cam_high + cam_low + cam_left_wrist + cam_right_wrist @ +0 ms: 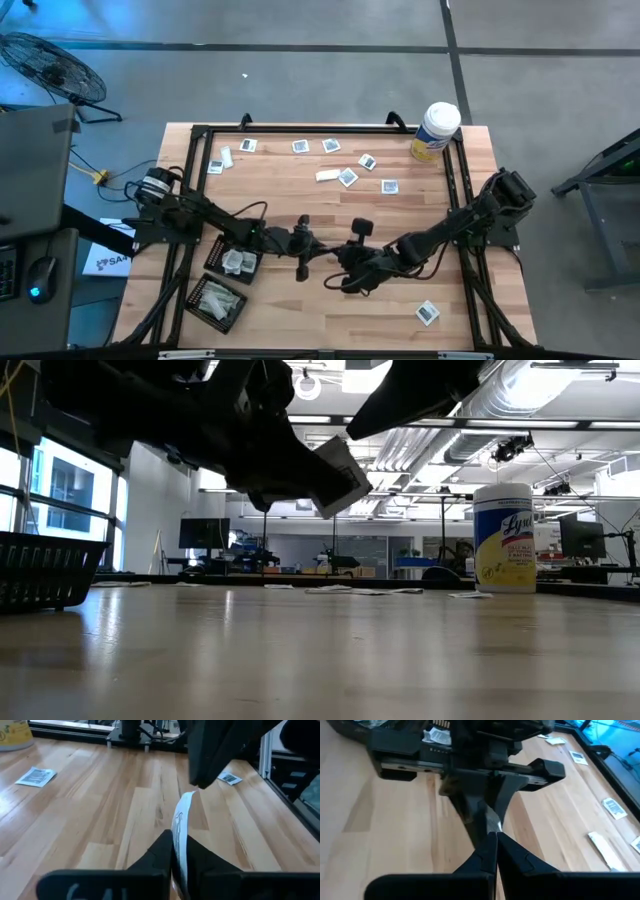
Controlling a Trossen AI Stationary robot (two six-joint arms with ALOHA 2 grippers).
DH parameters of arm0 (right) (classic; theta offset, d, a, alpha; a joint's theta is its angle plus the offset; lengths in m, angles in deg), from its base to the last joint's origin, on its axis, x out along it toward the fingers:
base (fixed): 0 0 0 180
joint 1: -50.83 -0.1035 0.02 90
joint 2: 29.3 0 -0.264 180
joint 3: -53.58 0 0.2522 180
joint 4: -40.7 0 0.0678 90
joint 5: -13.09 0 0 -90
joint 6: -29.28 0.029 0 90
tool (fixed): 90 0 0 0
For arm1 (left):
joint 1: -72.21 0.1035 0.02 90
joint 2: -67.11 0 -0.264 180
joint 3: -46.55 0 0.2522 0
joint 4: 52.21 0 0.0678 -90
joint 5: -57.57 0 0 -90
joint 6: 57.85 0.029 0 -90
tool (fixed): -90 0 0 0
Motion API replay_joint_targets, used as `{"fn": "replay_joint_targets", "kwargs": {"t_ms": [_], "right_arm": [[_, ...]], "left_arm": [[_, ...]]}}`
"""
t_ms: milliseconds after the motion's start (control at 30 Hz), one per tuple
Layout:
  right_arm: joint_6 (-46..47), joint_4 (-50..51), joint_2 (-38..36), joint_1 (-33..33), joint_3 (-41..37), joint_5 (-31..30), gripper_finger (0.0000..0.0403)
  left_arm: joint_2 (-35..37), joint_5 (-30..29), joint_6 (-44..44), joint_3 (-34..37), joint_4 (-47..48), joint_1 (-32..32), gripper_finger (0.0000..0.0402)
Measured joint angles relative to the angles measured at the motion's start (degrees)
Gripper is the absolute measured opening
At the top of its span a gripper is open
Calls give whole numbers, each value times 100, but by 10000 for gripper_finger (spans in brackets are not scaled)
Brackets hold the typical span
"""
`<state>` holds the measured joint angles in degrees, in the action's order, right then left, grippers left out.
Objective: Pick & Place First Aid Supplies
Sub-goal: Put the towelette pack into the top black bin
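Note:
Both grippers meet above the middle of the table with one small white-grey square packet [340,476] between them, lifted clear of the wood. My left gripper [176,851] reaches in from the table's left and is shut on it. My right gripper [492,836] comes from the right, fingers shut, its tips at the packet's other end [189,796]. In the high view the grippers [318,250] [345,265] hide the packet. Several more packets [347,177] lie flat along the far side, and one packet [428,313] lies near the right front. My left gripper pinches the packet's near end [178,837] between its two fingers, coming level from the table's left. The packet stands on edge and sticks out past the fingertips, clear of the table. My right gripper is shut on the packet's opposite edge [493,824], only at the fingertips [196,782], slanting down from the table's right.
Two black mesh trays [233,262] [217,303] holding packets sit at the left near side, under the left arm. A white canister with a yellow label [435,130] stands at the far right corner. A black frame [200,135] borders the table. Bare wood lies in the middle.

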<state>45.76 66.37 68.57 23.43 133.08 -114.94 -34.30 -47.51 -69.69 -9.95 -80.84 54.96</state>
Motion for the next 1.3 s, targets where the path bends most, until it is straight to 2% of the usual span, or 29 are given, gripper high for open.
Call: {"fn": "replay_joint_targets", "kwargs": {"t_ms": [200,300,400,567,767,867,967,1167,1300], "right_arm": [[-95,-8,-23,-10,0,243,15],[-105,-4,-142,-47,7,585,38],[44,99,-217,-101,9,715,66],[326,277,-243,-151,9,715,97],[410,372,-243,-153,6,874,101],[306,449,-243,-176,0,994,97],[146,882,-243,-235,0,1278,98],[1612,2083,-243,-409,0,2457,109],[2362,2578,-243,-656,0,2461,110]], "left_arm": [[309,-132,0,-2,887,-86,7],[866,-286,-4,2,2187,-303,4],[1646,-593,-308,-111,3908,-691,4],[2688,-1029,-1646,-621,7071,-1591,3],[2926,-1123,-4037,-910,9795,-2712,2],[2762,-1038,-4929,-735,10373,-3037,2],[2574,-940,-5150,-520,10275,-3177,5],[2210,-798,-5267,-285,10192,-3189,30],[2153,-845,-5587,-212,10188,-3188,67]]}}
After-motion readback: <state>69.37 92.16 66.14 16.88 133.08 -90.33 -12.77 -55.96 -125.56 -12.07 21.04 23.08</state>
